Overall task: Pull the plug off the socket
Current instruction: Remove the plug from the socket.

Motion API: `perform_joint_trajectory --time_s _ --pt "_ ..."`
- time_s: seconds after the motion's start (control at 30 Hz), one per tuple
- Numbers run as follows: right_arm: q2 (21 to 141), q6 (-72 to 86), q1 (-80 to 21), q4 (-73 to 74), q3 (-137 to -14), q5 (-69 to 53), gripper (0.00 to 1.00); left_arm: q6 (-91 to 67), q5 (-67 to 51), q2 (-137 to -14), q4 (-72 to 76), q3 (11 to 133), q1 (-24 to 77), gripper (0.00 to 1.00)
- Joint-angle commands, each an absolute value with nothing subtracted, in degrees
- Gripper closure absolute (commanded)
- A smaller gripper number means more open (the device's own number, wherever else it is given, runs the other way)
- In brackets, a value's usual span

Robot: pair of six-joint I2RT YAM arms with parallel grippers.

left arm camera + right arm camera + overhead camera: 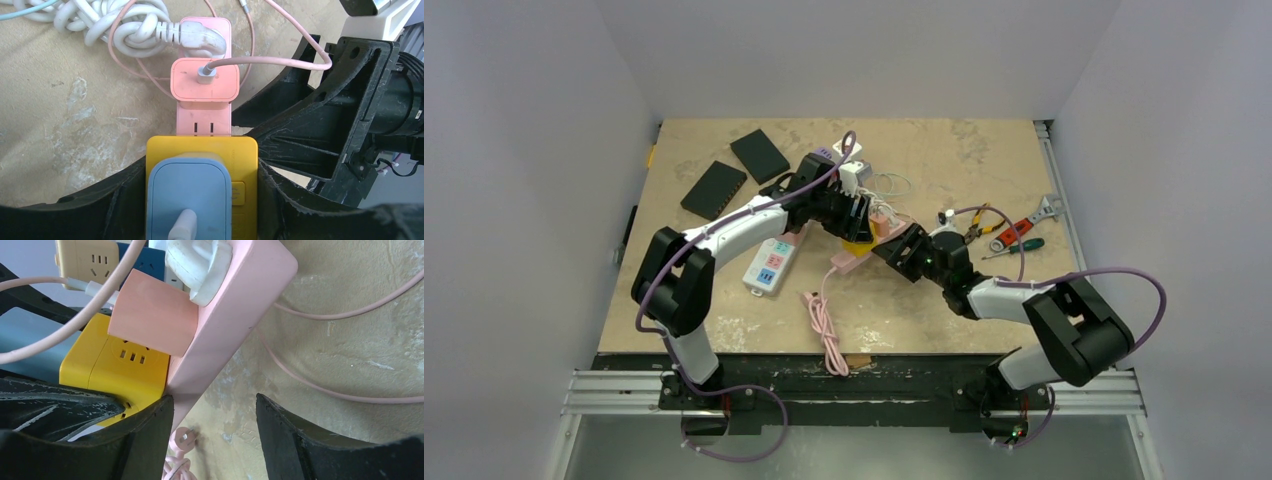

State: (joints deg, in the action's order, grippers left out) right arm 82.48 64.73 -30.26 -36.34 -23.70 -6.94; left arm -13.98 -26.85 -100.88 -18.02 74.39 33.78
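- My left tool [201,170] pinches the yellow cube adapter [200,145] on both flanks. The cube sits plugged into the pink power strip [235,315], mid-tabletop [984,150].
- My right tool [214,405] is spread at the strip's long side, one finger touching its edge and the other apart.
- The cube looks like light, hard, smooth plastic, probably tight on its prongs. I'd squeeze the flat sides and pull straight, with the strip pinned so it can't lift.
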Motion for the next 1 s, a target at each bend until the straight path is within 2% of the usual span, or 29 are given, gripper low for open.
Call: perform_joint_trajectory --time_s 0.0,0.37,0.97 --pt "79.6 66.3 -30.3 -41.5 -23.9 -5.2 0.39 -16.1 -31.3 -96.6 -13.9 75.2 34.0 1.0" --pt "72.8 65.7 -28.1 -36.8 -22.1 -1.8 0.42 -16.2 -31.3 -95.6 -14.3 74.3 34.0 1.0" --pt "84.3 69.3 -31.0 -43.0 -26.1 -3.6 0.44 -19.7 -31.5 -96.1 -12.5 75.0 34.1 1.0"
